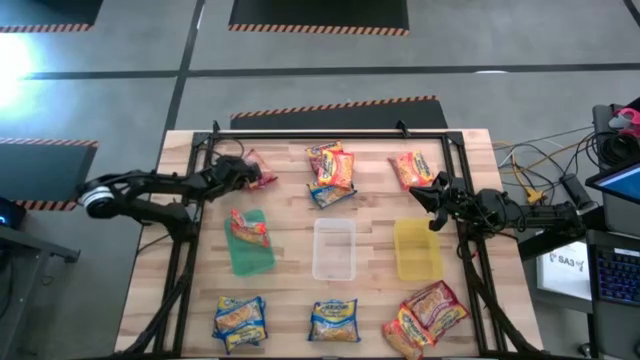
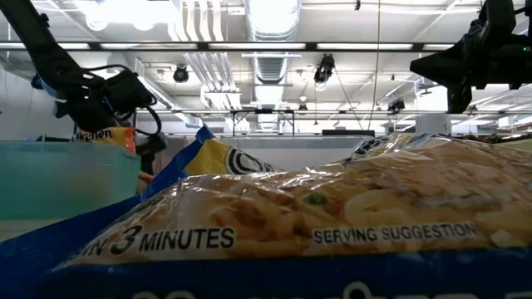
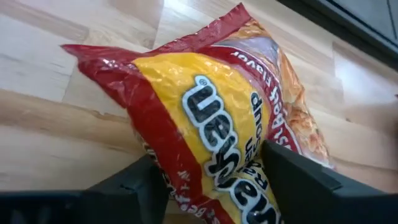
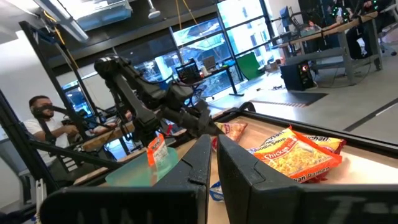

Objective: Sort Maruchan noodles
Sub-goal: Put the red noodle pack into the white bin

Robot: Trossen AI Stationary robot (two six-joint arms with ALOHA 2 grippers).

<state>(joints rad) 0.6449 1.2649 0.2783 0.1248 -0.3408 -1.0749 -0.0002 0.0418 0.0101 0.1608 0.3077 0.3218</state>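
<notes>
A red-and-yellow Maruchan noodle packet [image 3: 217, 106] lies on the wooden table at the far left [image 1: 263, 172]. My left gripper [image 1: 243, 176] reaches it from the left, one finger at its side and one over its front. One packet [image 1: 248, 228] sits in the green bin [image 1: 252, 258]. More packets lie at the far middle [image 1: 330, 168], the far right [image 1: 412, 168] and along the near edge [image 1: 240, 318]. My right gripper [image 1: 432, 196] waits shut above the table's right side, holding nothing [image 4: 211, 149]. My left gripper has the packet's end nearest the gripper between its two fingers, the left finger [image 3: 140, 180] against one red side edge [image 3: 149, 146] and the right finger [image 3: 292, 177] over the printed front. The fingers slant down from the table's left. The packet's far part lies on the table.
The clear bin [image 1: 333, 270] and the yellow bin [image 1: 417, 268] stand mid-table beside the green one. Blue packets [image 1: 333, 320] and a red-orange pile [image 1: 425, 315] lie near the front edge. A black frame rail [image 1: 330, 133] runs along the far edge. A person sits beyond the table [image 4: 43, 118].
</notes>
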